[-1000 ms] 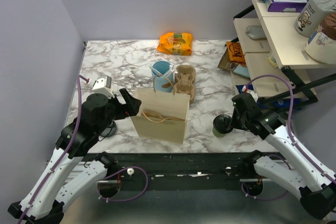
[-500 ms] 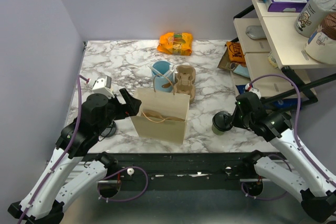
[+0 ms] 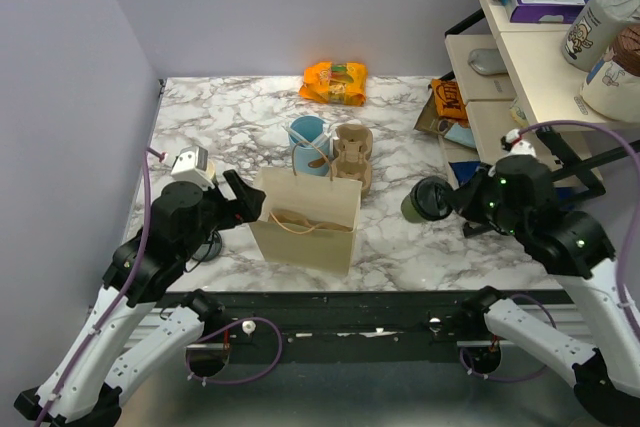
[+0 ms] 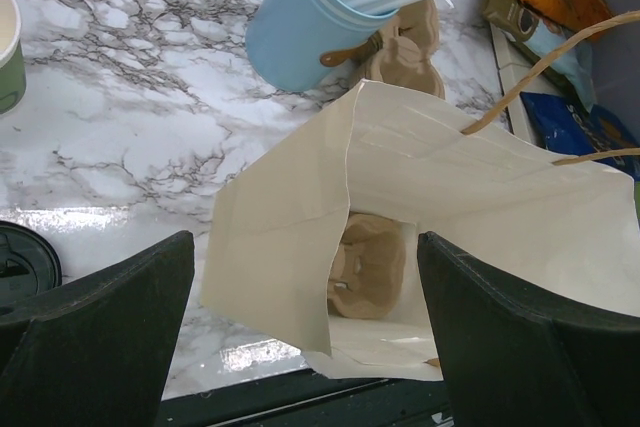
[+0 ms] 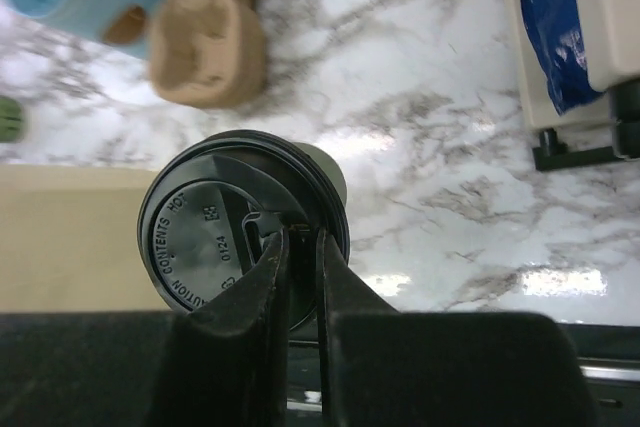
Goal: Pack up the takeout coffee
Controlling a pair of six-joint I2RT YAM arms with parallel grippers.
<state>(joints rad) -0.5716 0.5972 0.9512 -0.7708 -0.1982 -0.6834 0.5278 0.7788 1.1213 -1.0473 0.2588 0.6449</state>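
Top view: takeout coffee [image 3: 424, 200] is seen right of centre, to the right of the tan paper bag [image 3: 305, 222] and apart from it, pinched at its rim by the right gripper [image 3: 445, 199]. It is clear of the marble table [image 3: 400, 127]. Left gripper [image 3: 243, 203] is spread wide at the bag's left edge, nothing held. Light-blue cup [image 3: 307, 135] and cardboard carrier [image 3: 352, 155] are stood just behind the bag. Left wrist: wide-apart fingers [image 4: 100, 327] are seen at lower left and lower right, bag mouth open between them, pulp tray [image 4: 365, 267] lying inside. Right wrist: narrow fingers [image 5: 265, 287] are clamped on the edge of the black lid [image 5: 200, 227] at frame centre, bag at the left edge.
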